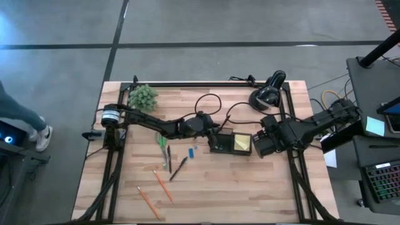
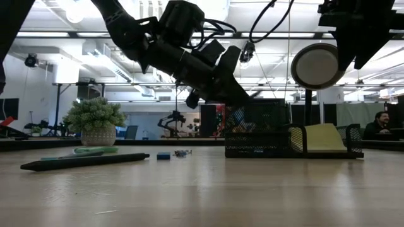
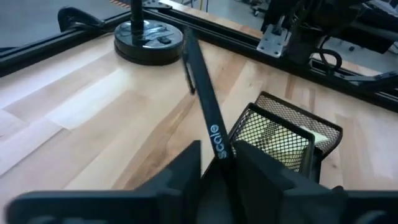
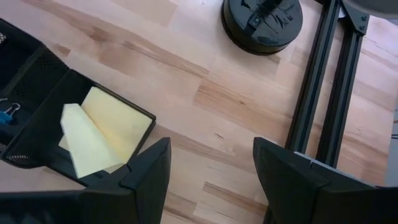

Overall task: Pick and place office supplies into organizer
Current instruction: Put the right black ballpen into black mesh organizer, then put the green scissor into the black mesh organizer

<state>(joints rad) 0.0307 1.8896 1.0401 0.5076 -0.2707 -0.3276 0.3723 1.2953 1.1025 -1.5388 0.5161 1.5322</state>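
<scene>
Releasing dark pen (image 3: 205,106) above organizer (image 3: 283,134)

Our left arm reaches from nine o'clock toward the middle of the bench, elbow bent. Our left hand (image 1: 211,130) hangs tilted downward with its fingers (image 3: 186,171) opening around a dark pen (image 3: 205,106). Our right arm comes in from three o'clock, and our right hand (image 1: 255,145) has its fingers (image 4: 152,168) spread apart, holding nothing.

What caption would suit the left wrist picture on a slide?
Left gripper, jaws opening around a dark pen, releases it at the black mesh organizer.
</scene>
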